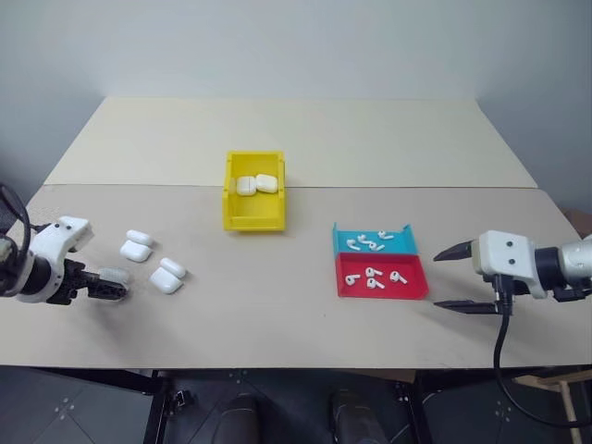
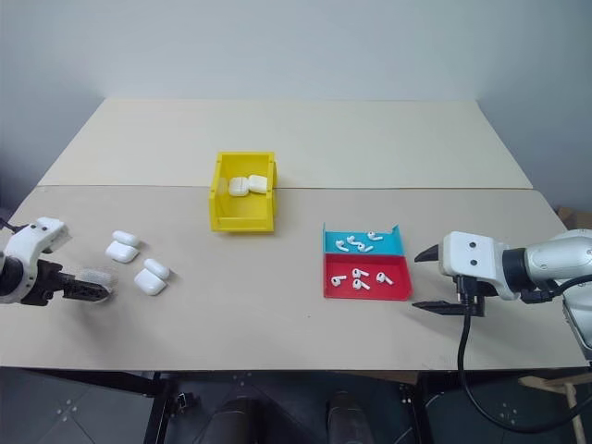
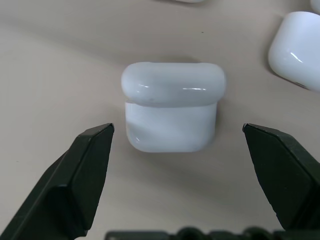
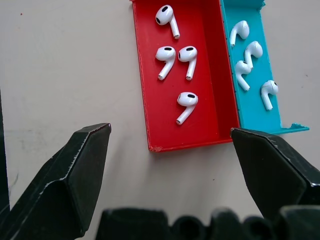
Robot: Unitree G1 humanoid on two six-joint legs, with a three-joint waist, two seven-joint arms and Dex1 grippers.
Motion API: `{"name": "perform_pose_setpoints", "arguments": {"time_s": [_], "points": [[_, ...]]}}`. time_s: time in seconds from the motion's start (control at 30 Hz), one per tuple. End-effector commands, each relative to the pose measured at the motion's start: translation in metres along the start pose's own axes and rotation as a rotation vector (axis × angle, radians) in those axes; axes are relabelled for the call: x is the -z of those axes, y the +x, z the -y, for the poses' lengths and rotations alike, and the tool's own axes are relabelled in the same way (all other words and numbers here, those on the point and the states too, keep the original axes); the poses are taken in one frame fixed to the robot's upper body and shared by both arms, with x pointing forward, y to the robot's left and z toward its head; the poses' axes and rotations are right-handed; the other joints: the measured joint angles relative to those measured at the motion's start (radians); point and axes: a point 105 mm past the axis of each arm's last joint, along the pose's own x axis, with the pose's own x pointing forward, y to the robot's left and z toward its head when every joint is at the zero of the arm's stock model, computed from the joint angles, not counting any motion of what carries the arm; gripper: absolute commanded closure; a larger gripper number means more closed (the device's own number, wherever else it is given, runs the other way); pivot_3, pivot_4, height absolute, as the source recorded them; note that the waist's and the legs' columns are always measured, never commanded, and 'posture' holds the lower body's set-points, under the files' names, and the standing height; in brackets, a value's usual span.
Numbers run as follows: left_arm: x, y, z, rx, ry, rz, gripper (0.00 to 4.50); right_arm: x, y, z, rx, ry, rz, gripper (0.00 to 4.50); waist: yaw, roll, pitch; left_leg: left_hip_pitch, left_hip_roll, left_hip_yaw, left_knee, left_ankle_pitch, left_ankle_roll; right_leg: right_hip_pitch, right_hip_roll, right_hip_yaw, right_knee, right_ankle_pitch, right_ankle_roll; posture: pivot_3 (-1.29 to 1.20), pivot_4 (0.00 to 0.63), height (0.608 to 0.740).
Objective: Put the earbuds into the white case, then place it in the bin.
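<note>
Crowding the left wrist view, white case (image 3: 171,107); neighbouring case (image 3: 299,47) cut off.

Two pale beige tabletops (image 1: 305,139) abut along a seam. Plain grey-white wall (image 1: 296,46) behind. Dark floor (image 1: 92,407) near edge. Even, diffuse lighting.

second white case (image 3: 300,47) cut by frame edge, third barely visible
</note>
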Motion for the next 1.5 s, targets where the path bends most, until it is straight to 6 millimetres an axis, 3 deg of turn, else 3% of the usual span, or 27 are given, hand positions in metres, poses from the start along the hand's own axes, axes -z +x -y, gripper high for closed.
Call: {"name": "perform_pose_setpoints", "arguments": {"time_s": [0.03, 0.4, 0.7, 0.9, 1.27, 1.5], "points": [[0.0, -0.001, -0.004, -0.018, 0.007, -0.019, 0.0, -0.008, -0.01, 0.007, 0.04, -0.039, -0.006, 0.05, 0.0, 0.0, 0.0, 0.0, 0.0, 0.0, 0.0, 0.0, 0.0, 0.0, 0.0, 0.0, 0.0, 0.0, 0.0, 0.0, 0.15, 0.74], [-0.005, 0.017, -0.002, 0.023, 0.008, -0.032, 0.0, -0.009, -0.008, 0.006, 0.041, -0.038, -0.004, 0.05, 0.013, 0.0, 0.0, 0.001, 0.0, 0.0, 0.002, 0.0, 0.0, 0.0, 0.0, 0.0, 0.004, 0.0, 0.0, 0.0, 0.15, 0.74], [-0.012, 0.021, -0.004, 0.024, 0.043, -0.034, 0.0, -0.008, -0.009, 0.006, 0.043, -0.033, -0.011, 0.05, 0.018, 0.002, -0.001, 0.001, 0.0, -0.001, 0.004, 0.0, 0.0, 0.001, 0.0, 0.0, 0.005, 0.0, 0.0, 0.0, 0.15, 0.74], [-0.021, 0.023, 0.006, 0.028, 0.084, -0.029, 0.0, -0.009, -0.009, 0.007, 0.044, -0.033, -0.008, 0.05, 0.018, 0.002, -0.001, 0.002, -0.001, -0.001, 0.005, 0.0, 0.0, 0.002, 0.0, 0.0, 0.005, 0.0, 0.0, 0.0, 0.15, 0.74], [-0.006, 0.03, 0.008, 0.056, 0.077, -0.087, 0.0, -0.007, -0.009, 0.006, 0.041, -0.031, -0.015, 0.05, 0.015, 0.002, -0.001, 0.002, -0.001, -0.001, 0.005, 0.0, 0.0, 0.002, 0.0, 0.0, 0.005, 0.0, 0.001, 0.0, 0.15, 0.74], [-0.005, 0.031, 0.009, 0.056, 0.09, -0.093, 1.71, -0.008, -0.009, 0.007, 0.042, -0.038, -0.013, 0.0, 0.016, 0.003, -0.002, 0.002, -0.001, -0.001, 0.005, 0.0, 0.0, 0.002, 0.0, 0.0, 0.005, -0.001, 0.001, 0.0, 0.15, 0.74]]}}
